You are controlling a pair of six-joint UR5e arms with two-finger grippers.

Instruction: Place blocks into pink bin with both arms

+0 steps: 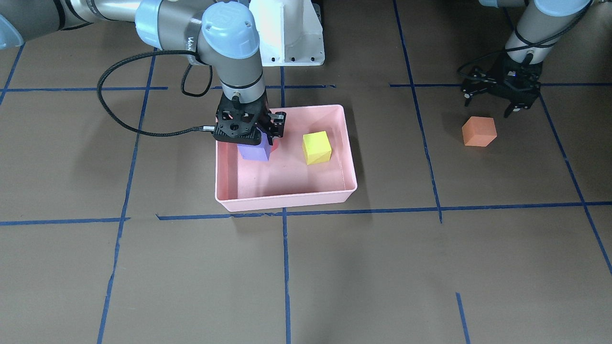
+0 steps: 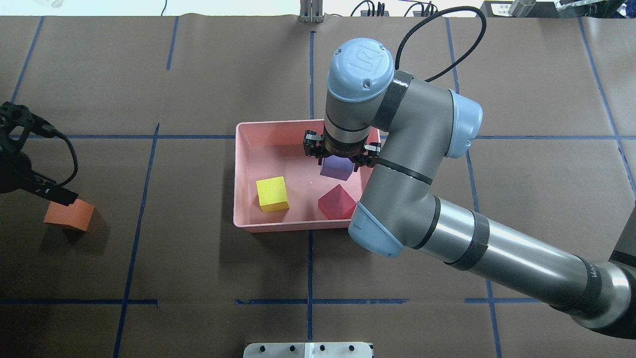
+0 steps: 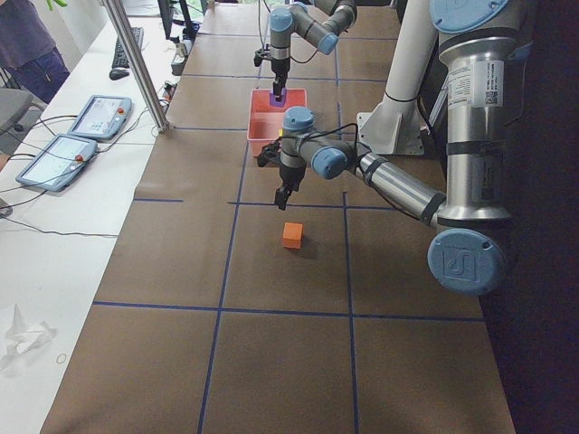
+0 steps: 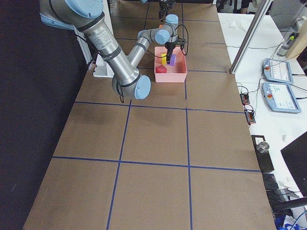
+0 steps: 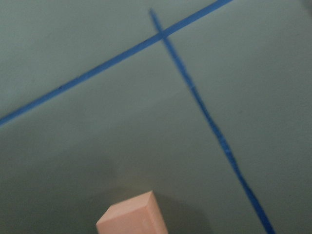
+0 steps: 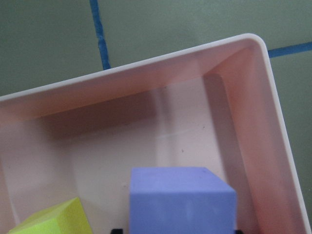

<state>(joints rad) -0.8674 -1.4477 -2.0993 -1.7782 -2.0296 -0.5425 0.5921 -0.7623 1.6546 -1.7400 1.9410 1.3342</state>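
The pink bin [image 1: 287, 201] sits at the table's middle. In it lie the yellow-green block [image 1: 316, 147] and the red block [image 2: 337, 201], which is mostly hidden behind the gripper in the front-facing view. My right gripper [image 1: 249, 137] is over the bin's robot-side part, opening to let go of the purple block [image 1: 254, 152], which is just above the bin floor. The right wrist view shows the purple block [image 6: 180, 200] between the fingertips. The orange block [image 1: 479, 131] lies on the table outside the bin. My left gripper [image 1: 492, 104] is open and empty, just above and behind it.
The white pedestal base [image 1: 291, 33] stands behind the bin. Blue tape lines [image 1: 420, 119] cross the brown table. A black cable [image 1: 124, 95] loops from the right wrist. Monitors and a metal post [image 3: 136, 72] stand along the operators' side.
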